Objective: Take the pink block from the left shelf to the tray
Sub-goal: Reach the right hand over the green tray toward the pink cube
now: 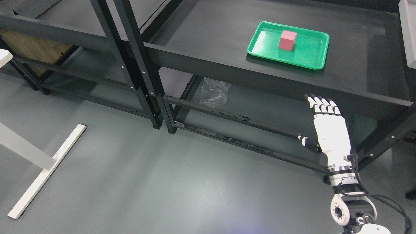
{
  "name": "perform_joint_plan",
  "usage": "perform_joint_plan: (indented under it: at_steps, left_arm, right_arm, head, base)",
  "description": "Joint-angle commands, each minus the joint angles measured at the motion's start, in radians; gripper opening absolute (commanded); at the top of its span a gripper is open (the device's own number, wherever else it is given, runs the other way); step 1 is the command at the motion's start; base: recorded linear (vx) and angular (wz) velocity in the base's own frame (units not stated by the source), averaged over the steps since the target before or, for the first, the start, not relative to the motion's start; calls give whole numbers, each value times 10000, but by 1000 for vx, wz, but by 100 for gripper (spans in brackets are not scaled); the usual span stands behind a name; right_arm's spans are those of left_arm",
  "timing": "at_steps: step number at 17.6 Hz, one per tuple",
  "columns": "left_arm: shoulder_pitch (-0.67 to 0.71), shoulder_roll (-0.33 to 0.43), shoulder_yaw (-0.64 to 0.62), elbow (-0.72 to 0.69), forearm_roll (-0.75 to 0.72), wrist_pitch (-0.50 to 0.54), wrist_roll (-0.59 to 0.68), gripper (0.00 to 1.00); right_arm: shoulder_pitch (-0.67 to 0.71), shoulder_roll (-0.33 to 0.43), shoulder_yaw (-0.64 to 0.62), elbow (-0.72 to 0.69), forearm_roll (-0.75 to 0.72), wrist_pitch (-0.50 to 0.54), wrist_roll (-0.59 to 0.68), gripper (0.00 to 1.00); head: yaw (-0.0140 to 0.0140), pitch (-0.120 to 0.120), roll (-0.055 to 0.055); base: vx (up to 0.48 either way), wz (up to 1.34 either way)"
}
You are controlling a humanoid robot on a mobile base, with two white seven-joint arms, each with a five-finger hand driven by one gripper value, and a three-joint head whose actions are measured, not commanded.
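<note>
The small pink cube block (287, 40) sits flat inside the shiny green plastic tray (313, 58), w/ smooth raised rim, on the dark flat metal shelf (208, 42). The right white robot hand (328, 128) hangs below the shelf edge, fingers straight & spread, holding nothing. A crinkly clear plastic bag (214, 92) lies on the floor under the shelf.

Open room is being left above the dark metal shelf board (357, 48) on every side of the green plastic tray (312, 58), so the small pink cube (287, 40) standing on it can be reached from overhead. The board's raised front lip (227, 70) is standing between the white robotic right hand (330, 130), held flat with fingers extended, and the tray. Passage to the left is being blocked by black upright posts (143, 71).
</note>
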Motion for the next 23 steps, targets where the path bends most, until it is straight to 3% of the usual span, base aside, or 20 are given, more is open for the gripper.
perform_joint_plan:
  at_steps: [1,23]
  left_arm:
    - [-230,175,0,-175,-15,-6,1,100]
    - [-230,175,0,-175,-15,-6,1,100]
  right_arm:
    - [37,-90,-228,0,137,-22,-3,93]
    - [68,-90,-90,76,-170,24,411,94]
  head:
    - [0,0,0]
    - [0,0,0]
  base:
    - [291,4]
    - [309,-14]
